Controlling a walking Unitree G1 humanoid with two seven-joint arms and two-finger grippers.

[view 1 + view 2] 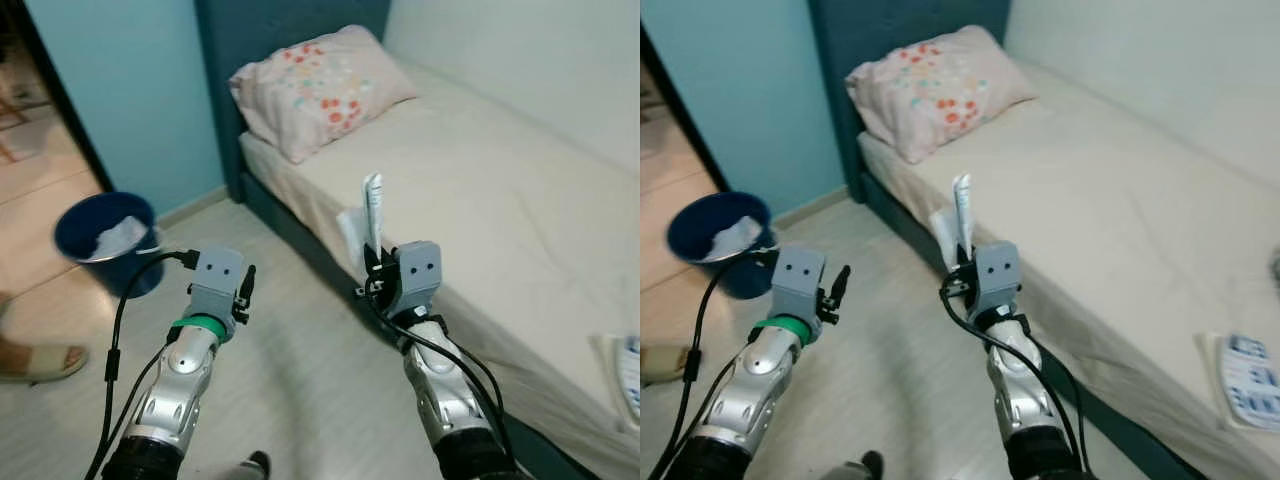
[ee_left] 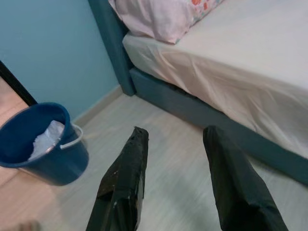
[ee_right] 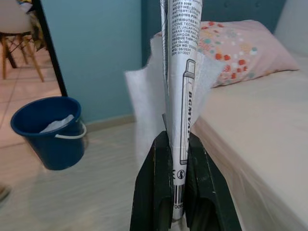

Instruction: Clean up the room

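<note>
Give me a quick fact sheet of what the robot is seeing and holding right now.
Place: bedroom, pale floor, bed with a floral pillow
Right tool: shut on a white printed packet, held upright
Left tool: open, holding nothing, above the floor
Bin: blue bucket by the doorway, white scraps inside
Also: a sandalled foot at the robot's left

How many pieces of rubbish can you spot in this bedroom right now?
3 at least. A white printed packet is pinched upright in the right claw. White crumpled paper lies in the blue bucket. A printed packet rests on the bed. More may be hidden.
</note>
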